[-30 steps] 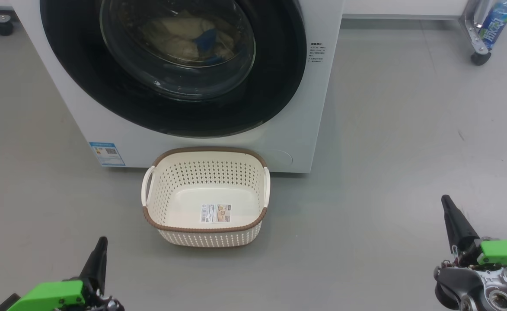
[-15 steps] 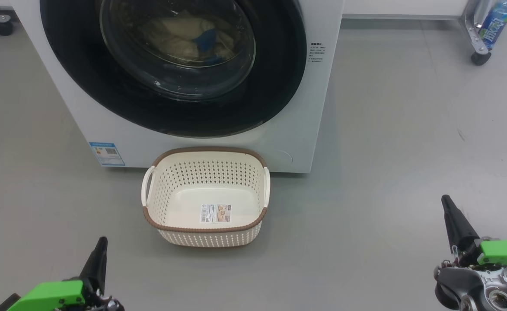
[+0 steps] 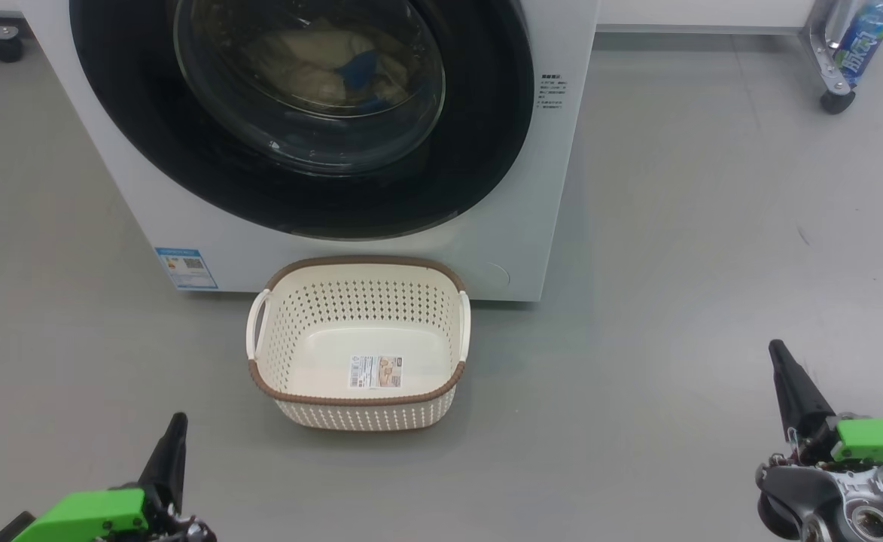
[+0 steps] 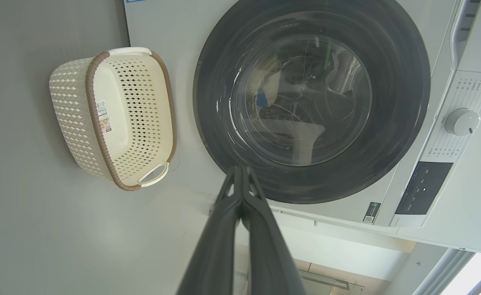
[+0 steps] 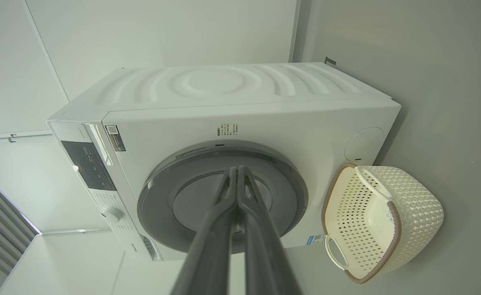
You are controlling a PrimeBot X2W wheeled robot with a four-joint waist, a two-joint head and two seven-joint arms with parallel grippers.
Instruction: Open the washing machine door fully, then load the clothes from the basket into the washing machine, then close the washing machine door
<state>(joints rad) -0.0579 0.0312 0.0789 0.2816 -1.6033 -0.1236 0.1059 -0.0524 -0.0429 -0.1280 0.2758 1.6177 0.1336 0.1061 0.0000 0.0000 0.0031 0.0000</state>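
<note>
While both claws sit low in the head view, one big white front-loading washing machine [image 3: 554, 188] takes up the upper left and centre of the frame. Its single round door [image 3: 486, 150], a wide glossy black rim around a bulging clear glass bowl, lies flush against the front, shut. Behind the glass at top centre lie the pale cream-yellow clothes [image 3: 306, 68] with one bright blue patch; how many garments there are I cannot tell. Just below the machine, at frame centre, one small cream perforated plastic basket [image 3: 358, 399] with a brown rim stands upright on the grey floor [image 3: 674, 263], with two white side handles [image 3: 258, 320] and one paper label [image 3: 376, 372] on its bottom. One blue-and-white sticker [image 3: 185, 269] marks the machine's lower left corner, and one blue-labelled bottle [image 3: 866, 38] shows at the upper right. The left gripper [image 3: 179, 415], at the lower left, and the right gripper [image 3: 774, 345], at the lower right, each have two long dark fingers pressed together, closed on nothing, well apart from the basket.
</note>
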